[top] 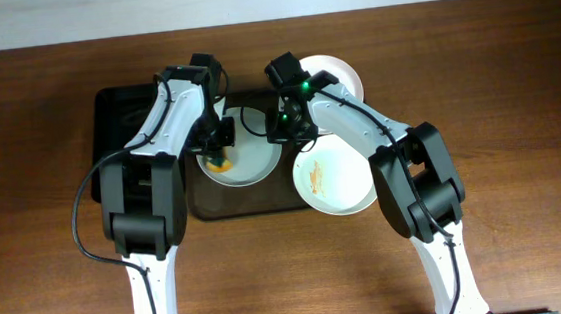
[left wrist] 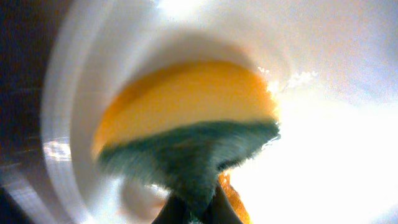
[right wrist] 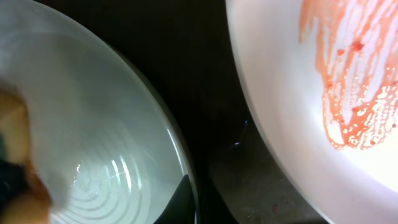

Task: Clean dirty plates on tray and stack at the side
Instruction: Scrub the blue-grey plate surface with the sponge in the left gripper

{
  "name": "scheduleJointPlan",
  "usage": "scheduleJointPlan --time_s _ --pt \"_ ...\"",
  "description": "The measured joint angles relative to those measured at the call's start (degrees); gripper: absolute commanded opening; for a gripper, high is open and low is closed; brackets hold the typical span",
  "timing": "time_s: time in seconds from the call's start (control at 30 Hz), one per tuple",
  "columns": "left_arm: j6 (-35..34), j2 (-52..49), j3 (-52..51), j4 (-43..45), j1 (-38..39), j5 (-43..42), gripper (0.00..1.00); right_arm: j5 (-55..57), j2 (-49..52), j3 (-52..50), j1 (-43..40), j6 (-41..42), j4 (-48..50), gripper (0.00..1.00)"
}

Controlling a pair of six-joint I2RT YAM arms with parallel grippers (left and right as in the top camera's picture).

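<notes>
The left gripper (top: 219,152) clamps a sponge (left wrist: 186,112) on a plate (top: 261,160). The right gripper (top: 285,127) is closed.

Far plate (top: 344,72) half hidden under right arm (top: 353,121)

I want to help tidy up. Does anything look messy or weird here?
Yes. The right-hand plate has orange-red streaks smeared across it, so it looks dirty. A yellow-and-green sponge sits in the middle plate. Nothing looks broken or spilled.
</notes>
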State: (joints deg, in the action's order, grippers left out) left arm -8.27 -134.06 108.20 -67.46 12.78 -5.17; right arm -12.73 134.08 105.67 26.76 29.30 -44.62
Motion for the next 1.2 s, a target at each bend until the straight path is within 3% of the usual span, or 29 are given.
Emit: scheduleJointPlan --time_s 0.17,0.33,0.57,0.73,0.87,1.03,1.2 --pt "3.04 -0.35 -0.46 8.61 0.13 -10.86 0.01 0.46 0.00 -0.02 -0.26 0.11 0.02 0.04" --pt "3.50 -0.85 -0.68 13.73 -0.76 -14.88 0.01 0.46 0.00 0.00 -0.70 0.24 0.00 0.04" --pt "-2.40 -0.90 0.04 14.80 -1.66 -5.79 0.01 0.46 0.00 0.00 -0.70 0.24 0.00 0.04" --pt "-4.46 -0.66 1.01 7.67 -1.66 2.47 0.01 0.42 0.00 0.00 -0.70 0.24 -0.02 0.04" --pt "-2.43 -0.63 1.09 0.81 -1.64 3.23 0.01 0.00 0.00 0.00 -0.42 0.22 -0.42 0.04" --pt "8.33 -0.63 0.17 1.60 -1.97 -8.57 0.01 -0.17 0.00 0.00 -0.37 0.22 -0.42 0.04" --pt "11.50 -1.25 -0.72 13.81 -1.05 -18.25 0.01 -0.17 0.00 0.00 -0.37 0.26 -0.35 0.04"
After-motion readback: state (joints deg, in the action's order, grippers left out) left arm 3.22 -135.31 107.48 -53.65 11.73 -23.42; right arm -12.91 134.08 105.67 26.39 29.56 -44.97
